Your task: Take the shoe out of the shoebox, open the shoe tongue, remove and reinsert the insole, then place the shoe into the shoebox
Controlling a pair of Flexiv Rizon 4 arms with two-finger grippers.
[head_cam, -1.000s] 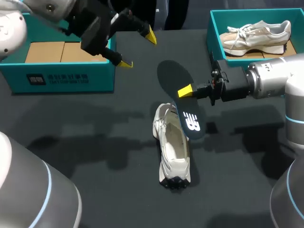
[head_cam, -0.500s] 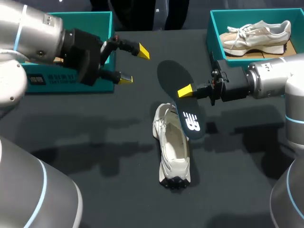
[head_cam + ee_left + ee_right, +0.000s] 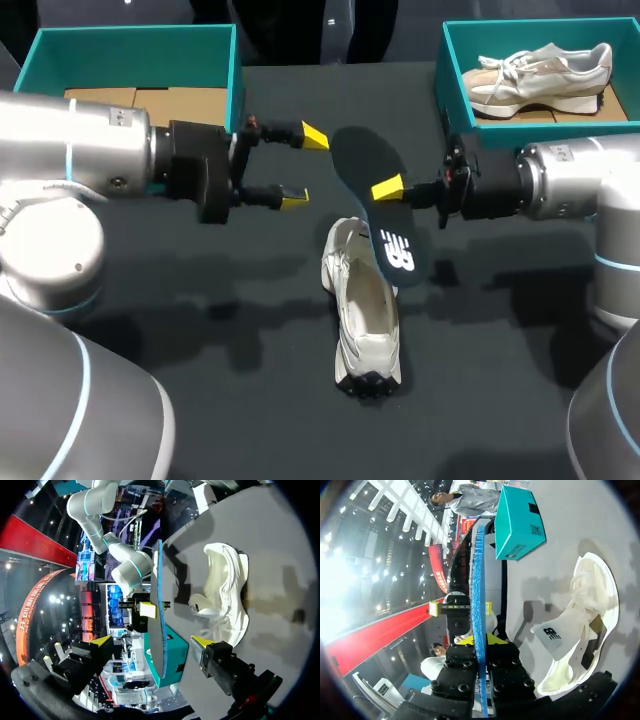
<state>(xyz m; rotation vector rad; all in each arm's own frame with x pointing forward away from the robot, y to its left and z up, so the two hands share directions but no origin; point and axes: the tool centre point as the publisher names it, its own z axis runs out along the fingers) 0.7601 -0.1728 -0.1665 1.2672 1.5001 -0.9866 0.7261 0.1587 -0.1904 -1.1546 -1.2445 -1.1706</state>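
insole (image 3: pixel 362 160) over shoe (image 3: pixel 365 320), r gripper (image 3: pixel 390 190) clamped on it, l gripper (image 3: pixel 304 168) open nearby

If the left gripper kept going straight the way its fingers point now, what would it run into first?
Probably the insole, which the right gripper holds up; in the left wrist view its edge lies straight ahead of the left gripper, between its open fingers. Depth is unclear.

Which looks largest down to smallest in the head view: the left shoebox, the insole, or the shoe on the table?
1. The left shoebox, clearly largest.
2 and 3. The insole and the shoe on the table look alike in length; the insole is held up nearer the camera, so I won't rank them.
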